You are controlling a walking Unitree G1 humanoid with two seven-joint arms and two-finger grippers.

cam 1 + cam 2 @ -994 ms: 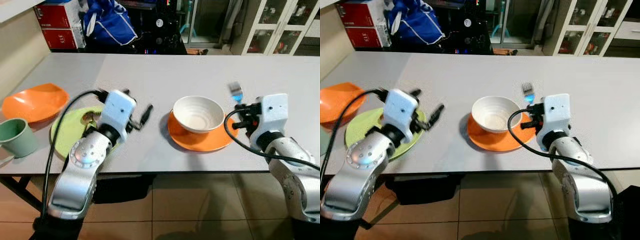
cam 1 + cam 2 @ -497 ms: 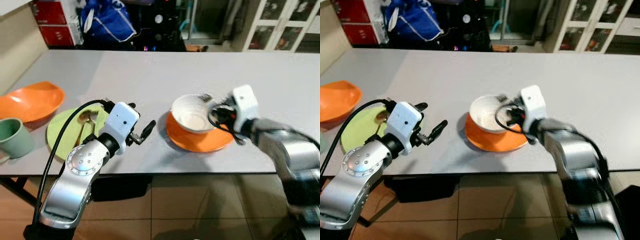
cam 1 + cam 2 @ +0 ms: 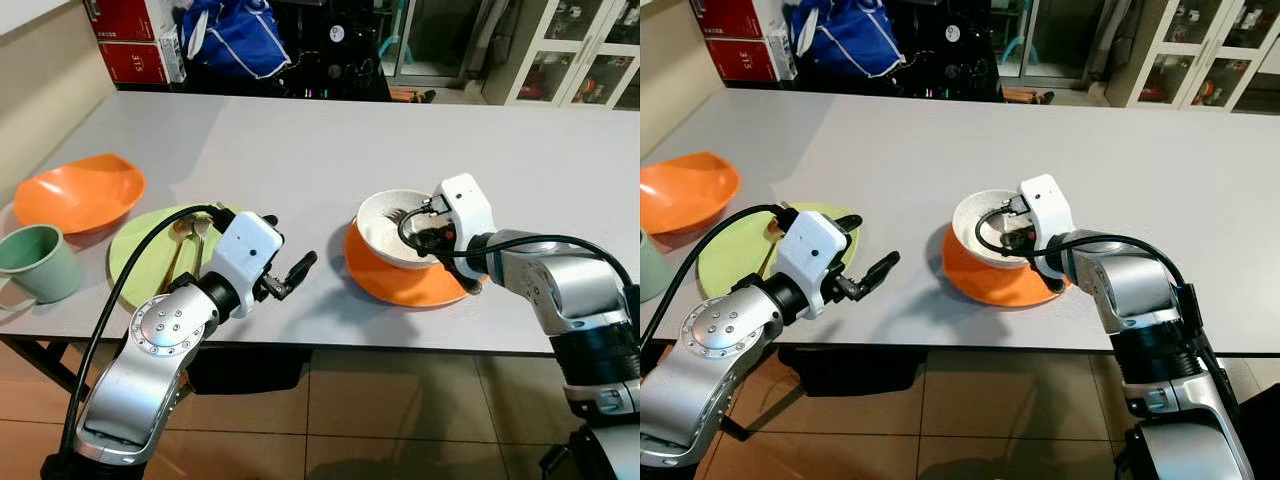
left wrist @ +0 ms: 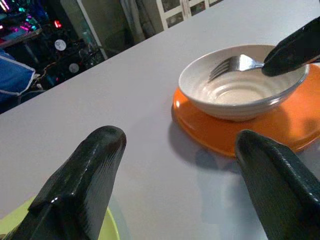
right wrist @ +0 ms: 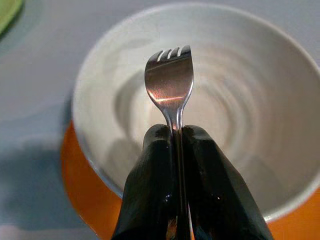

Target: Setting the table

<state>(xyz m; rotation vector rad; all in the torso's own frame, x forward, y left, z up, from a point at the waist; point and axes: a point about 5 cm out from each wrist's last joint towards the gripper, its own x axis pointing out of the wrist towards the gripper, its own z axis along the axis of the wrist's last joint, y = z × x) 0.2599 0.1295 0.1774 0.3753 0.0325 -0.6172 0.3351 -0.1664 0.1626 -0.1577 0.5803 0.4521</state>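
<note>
From my remote station I log the grey table (image 3: 330,140), running left to right. Item one, far left edge: a green cup (image 3: 35,262), upright. Item two, just behind it: an orange bowl (image 3: 78,190), tilted, close beside the cup. Item three: a lime-green plate (image 3: 140,262) with two spoons (image 3: 180,245) lying side by side on it. Item four: my left gripper (image 3: 285,277), hovering low over the table just right of the green plate, its two black fingers (image 4: 85,185) spread wide with nothing between them, pointing toward the middle setting. Item five, table centre: an orange plate (image 3: 385,283) flat on the table, carrying a white bowl (image 3: 380,235) that sits upright on it. Item six: a metal fork (image 5: 170,85), pinched by its handle in my right gripper (image 5: 177,145), whose fingers are pressed together on it; the tines reach in over the white bowl's rim and hang above its hollow, and I cannot tell whether they touch the inside. Item seven: my right arm (image 3: 550,285), bent in from the table's right side to hold the gripper at the bowl's right rim. Back of scene, beyond the table: red boxes (image 3: 130,40), a blue bag (image 3: 235,40) and glass-fronted cabinets (image 3: 575,60).
</note>
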